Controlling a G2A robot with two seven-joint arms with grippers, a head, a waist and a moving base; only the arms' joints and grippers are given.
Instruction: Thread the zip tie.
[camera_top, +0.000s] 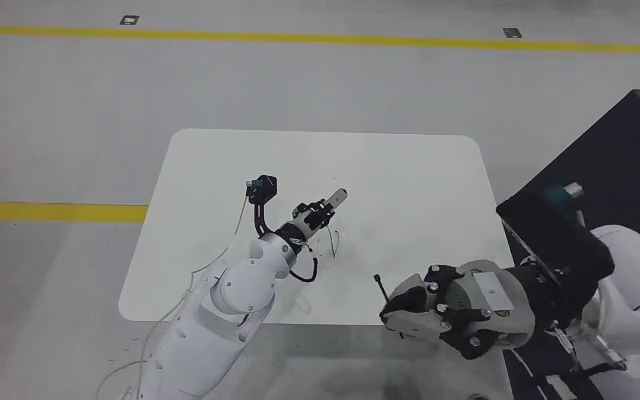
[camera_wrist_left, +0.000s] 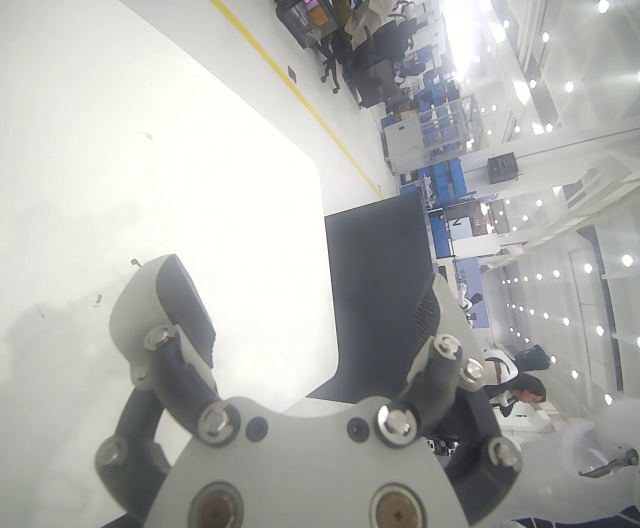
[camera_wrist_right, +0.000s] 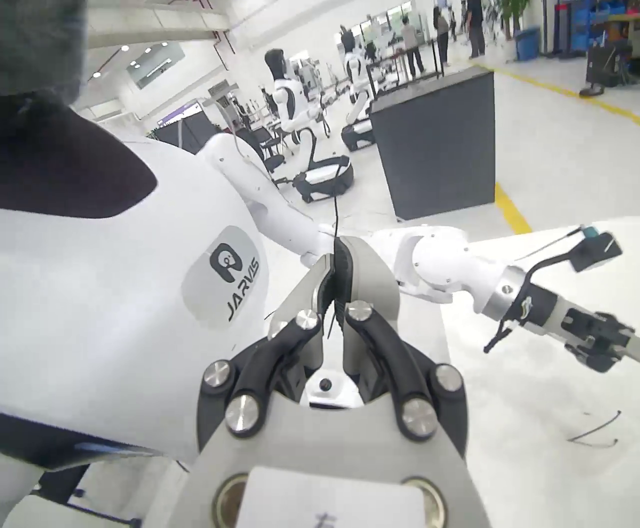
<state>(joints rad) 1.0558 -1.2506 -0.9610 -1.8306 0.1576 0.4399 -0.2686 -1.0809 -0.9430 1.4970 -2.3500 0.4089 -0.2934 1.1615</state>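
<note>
The zip tie (camera_wrist_right: 336, 227) is thin and black. It is pinched between the two pads of the right gripper (camera_wrist_right: 338, 252), which is clenched on it. A short part of it stands up above the fingertips, and another part hangs down between the fingers. In the top view the zip tie (camera_top: 379, 284) is raised over the near edge of the table (camera_top: 420, 165), with the right gripper (camera_top: 392, 300) just to the right of it.

The left gripper (camera_wrist_left: 300, 280) is released and holds nothing; its jaws stand wide apart above the white surface. In the top view the left gripper (camera_top: 333, 200) is over the middle of the table, well apart from the held tie. Near it lies a curved black strip (camera_wrist_right: 595, 434). It may be a second tie, but I cannot tell.

I think several things could go wrong from here. The tie is slim and the grip covers only a small part of it, so it may turn or slip between the pads when the other end is pulled. The free end is flexible and may bend away from the small head instead of entering it. If the tie falls, it may drop off the table, because it is held at the edge.
</note>
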